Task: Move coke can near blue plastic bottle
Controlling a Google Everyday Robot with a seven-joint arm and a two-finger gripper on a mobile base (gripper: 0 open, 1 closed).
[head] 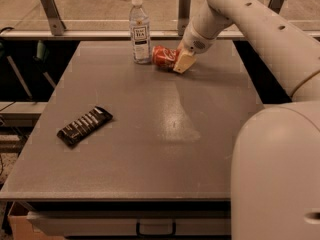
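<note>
Camera view puts the end effector (177, 63) in the upper middle of the frame, at the far side of the grey counter (150, 149). I read it as opening at the right end of the coke can (163, 56). The can lies tipped on its side, sticking out to the left of the one pale finger (184, 62) I can see. Just left of the can stands the blue plastic bottle (140, 30), upright with its white cap on; I cannot tell whether the two touch. At the left of the frame, well apart from both, a black snack wrapper (84, 125) lies flat on the counter.
</note>
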